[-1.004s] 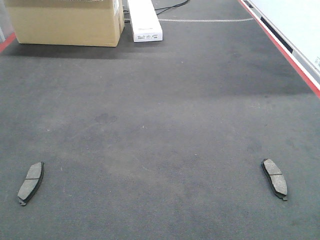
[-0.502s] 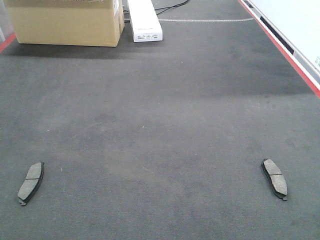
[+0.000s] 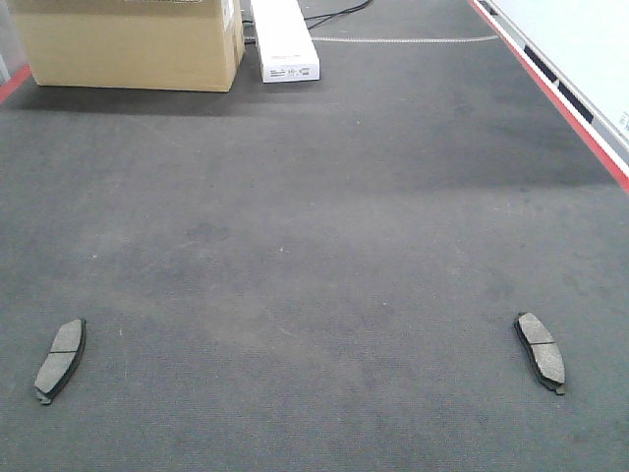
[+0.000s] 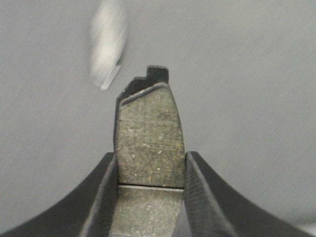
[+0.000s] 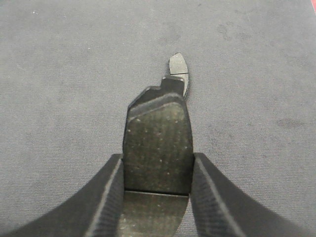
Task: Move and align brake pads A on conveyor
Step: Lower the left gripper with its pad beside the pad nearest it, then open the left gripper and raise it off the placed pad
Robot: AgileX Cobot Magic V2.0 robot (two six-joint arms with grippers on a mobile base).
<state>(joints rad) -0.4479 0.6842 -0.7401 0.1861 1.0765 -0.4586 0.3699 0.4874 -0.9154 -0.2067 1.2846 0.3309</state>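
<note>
Each arm grips a pad lengthwise for placing: left gripper [image 4: 150,163] jaws clamp one brake pad [image 4: 148,138], right gripper [image 5: 157,160] jaws another [image 5: 157,143]; two more [image 3: 60,359] [image 3: 542,351] lie near on the conveyor [image 3: 314,197], well apart left and right

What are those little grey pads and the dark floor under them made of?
The pad in the right pincer looks like pressed, gritty, matte material, olive-grey with pale specks, on a darker backing, perhaps metal. The belt looks like dull charcoal felt or woven fabric: fine fuzzy texture, faint stains, no shine.
</note>
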